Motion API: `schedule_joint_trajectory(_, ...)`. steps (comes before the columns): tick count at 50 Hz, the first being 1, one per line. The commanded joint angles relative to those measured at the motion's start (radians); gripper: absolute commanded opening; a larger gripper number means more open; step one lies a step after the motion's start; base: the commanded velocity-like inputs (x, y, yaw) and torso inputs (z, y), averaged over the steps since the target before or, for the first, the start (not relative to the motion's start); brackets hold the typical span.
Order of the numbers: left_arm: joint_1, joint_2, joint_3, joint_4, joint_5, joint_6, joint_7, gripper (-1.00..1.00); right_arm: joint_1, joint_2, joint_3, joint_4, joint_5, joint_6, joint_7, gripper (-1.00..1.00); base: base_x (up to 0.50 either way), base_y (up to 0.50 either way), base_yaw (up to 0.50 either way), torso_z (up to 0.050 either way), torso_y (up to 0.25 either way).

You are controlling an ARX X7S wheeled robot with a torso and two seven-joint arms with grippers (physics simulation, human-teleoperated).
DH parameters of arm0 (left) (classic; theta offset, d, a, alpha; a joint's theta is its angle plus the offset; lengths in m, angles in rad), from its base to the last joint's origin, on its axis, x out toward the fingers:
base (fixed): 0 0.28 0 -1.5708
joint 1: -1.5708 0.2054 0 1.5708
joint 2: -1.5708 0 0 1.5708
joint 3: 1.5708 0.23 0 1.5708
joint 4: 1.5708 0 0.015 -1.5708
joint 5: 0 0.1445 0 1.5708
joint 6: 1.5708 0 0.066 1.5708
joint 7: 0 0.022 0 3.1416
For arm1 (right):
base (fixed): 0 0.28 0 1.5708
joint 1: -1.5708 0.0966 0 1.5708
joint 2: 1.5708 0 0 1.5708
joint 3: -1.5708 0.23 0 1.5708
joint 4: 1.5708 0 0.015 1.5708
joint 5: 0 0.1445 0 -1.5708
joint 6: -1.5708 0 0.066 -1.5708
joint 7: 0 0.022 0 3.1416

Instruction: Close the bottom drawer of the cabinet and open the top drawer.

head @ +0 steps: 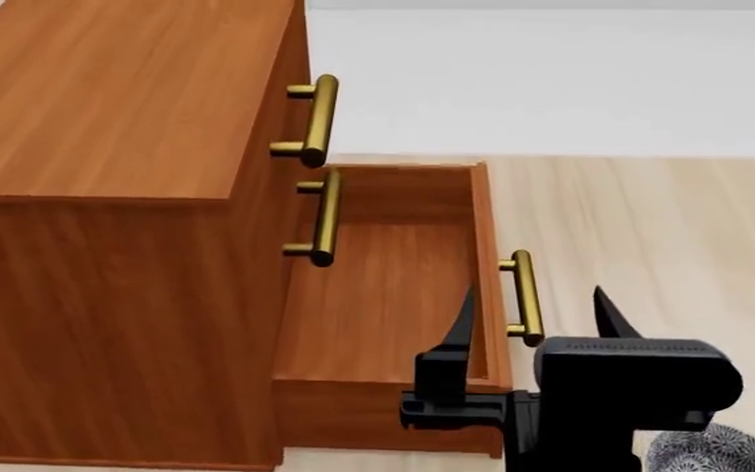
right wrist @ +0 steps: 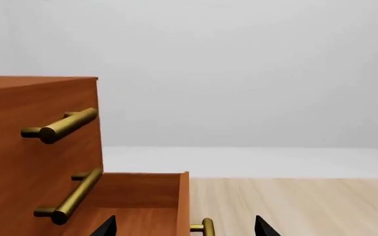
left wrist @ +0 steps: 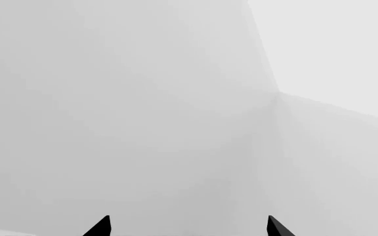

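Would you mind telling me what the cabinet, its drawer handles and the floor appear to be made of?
The cabinet looks like reddish-brown wood with a smooth satin finish: grain streaks run along its top and side. The bottom drawer, pulled open, shows the same grain. The handles look like polished brass, golden with soft highlights. The floor resembles pale wood planking. As a simulator's render, these are only appearances.

The bottom drawer (head: pixel 391 285) is jutting out from the cabinet (head: pixel 102 197), blocking the way below the upper handles. The right gripper (head: pixel 535 317) is above and short of its brass handle (head: pixel 523 295), with bare floor (head: pixel 667 236) lying open beyond.
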State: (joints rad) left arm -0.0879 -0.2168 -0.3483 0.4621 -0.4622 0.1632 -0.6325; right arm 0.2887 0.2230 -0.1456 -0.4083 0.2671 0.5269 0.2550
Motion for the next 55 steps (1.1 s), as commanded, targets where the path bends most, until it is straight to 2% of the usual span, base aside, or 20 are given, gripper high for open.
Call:
schedule_joint_trajectory(1, 0.004, -0.001, 0.004, -0.014, 0.003, 0.016, 0.004, 1.00, 0.009, 0.012, 0.006, -0.028, 0.015, 0.022, 0.007, 1.00, 0.25, 0.00, 0.00, 0.000, 0.000)
schedule_joint_trajectory(3, 0.012, 0.008, 0.005, -0.029, 0.006, 0.040, 0.016, 1.00, 0.010, 0.012, 0.008, -0.024, 0.017, 0.023, 0.008, 1.00, 0.25, 0.00, 0.00, 0.000, 0.000)
schedule_joint_trajectory(6, -0.007, -0.017, 0.006, 0.013, -0.004, -0.020, -0.018, 1.00, 0.009, 0.013, 0.008, -0.028, 0.019, 0.023, 0.009, 1.00, 0.26, 0.00, 0.00, 0.000, 0.000)
schedule_joint_trajectory(8, 0.006, -0.002, 0.007, -0.019, 0.002, 0.024, 0.006, 1.00, 0.010, 0.014, 0.009, -0.037, 0.023, 0.032, 0.012, 1.00, 0.26, 0.00, 0.00, 0.000, 0.000)
schedule_joint_trajectory(12, -0.011, -0.022, 0.009, 0.008, -0.001, -0.020, -0.019, 1.00, 0.016, 0.020, 0.018, -0.063, 0.034, 0.053, 0.018, 1.00, 0.26, 0.00, 0.00, 0.000, 0.000)
schedule_joint_trajectory(17, 0.008, -0.003, 0.011, -0.025, 0.006, 0.032, 0.007, 1.00, 0.025, 0.029, 0.019, -0.092, 0.042, 0.086, 0.026, 1.00, 0.27, 0.00, 0.00, 0.000, 0.000)
schedule_joint_trajectory(19, 0.014, 0.003, 0.013, -0.037, 0.008, 0.050, 0.016, 1.00, 0.039, 0.034, 0.030, -0.116, 0.058, 0.119, 0.031, 1.00, 0.27, 0.00, 0.00, 0.000, 0.000)
schedule_joint_trajectory(26, -0.005, -0.026, 0.014, 0.017, -0.004, -0.019, -0.026, 1.00, 0.078, 0.055, 0.049, -0.208, 0.086, 0.211, 0.053, 1.00, 0.27, 0.00, 0.00, 0.000, 0.000)
schedule_joint_trajectory(28, 0.011, -0.008, 0.016, -0.018, 0.005, 0.031, 0.001, 1.00, 0.091, 0.057, 0.063, -0.236, 0.106, 0.245, 0.060, 1.00, 0.27, 0.00, 0.00, 0.000, 0.000)
schedule_joint_trajectory(30, 0.000, -0.026, 0.014, 0.020, -0.002, -0.014, -0.027, 1.00, 0.094, 0.056, 0.078, -0.259, 0.129, 0.271, 0.062, 1.00, 0.27, 0.00, 0.00, 0.000, 0.000)
schedule_joint_trajectory(36, 0.001, -0.024, 0.020, 0.004, 0.003, -0.004, -0.020, 1.00, 0.118, 0.070, 0.106, -0.319, 0.160, 0.345, 0.084, 1.00, 0.26, 0.00, 0.00, 0.000, 0.000)
schedule_joint_trajectory(42, -0.003, -0.037, 0.025, 0.020, -0.014, -0.021, -0.022, 1.00, 0.192, 0.077, 0.152, -0.341, 0.224, 0.480, 0.103, 1.00, 0.09, 0.00, 0.00, 0.000, 0.000)
schedule_joint_trajectory(43, 0.014, -0.018, 0.025, -0.010, -0.004, 0.027, 0.002, 1.00, 0.211, 0.079, 0.159, -0.339, 0.235, 0.505, 0.105, 1.00, 0.00, 0.00, 0.00, 0.000, 0.000)
schedule_joint_trajectory(46, -0.002, -0.037, 0.027, 0.020, -0.010, -0.018, -0.024, 1.00, 0.270, 0.079, 0.188, -0.322, 0.273, 0.580, 0.110, 1.00, 0.00, 0.00, 0.00, 0.000, 0.000)
schedule_joint_trajectory(47, 0.013, -0.020, 0.029, -0.009, 0.002, 0.024, -0.002, 1.00, 0.288, 0.083, 0.188, -0.316, 0.272, 0.597, 0.117, 1.00, 0.00, 0.00, 0.00, 0.000, 0.000)
schedule_joint_trajectory(50, 0.000, -0.037, 0.032, 0.012, 0.004, -0.017, -0.025, 1.00, 0.348, 0.091, 0.198, -0.293, 0.291, 0.674, 0.128, 1.00, 0.00, 0.00, 0.00, 0.000, 0.000)
schedule_joint_trajectory(55, 0.017, -0.023, 0.035, -0.009, 0.020, 0.020, -0.011, 1.00, 0.409, 0.094, 0.204, -0.244, 0.297, 0.716, 0.135, 1.00, 0.00, 0.00, 0.00, 0.000, 0.000)
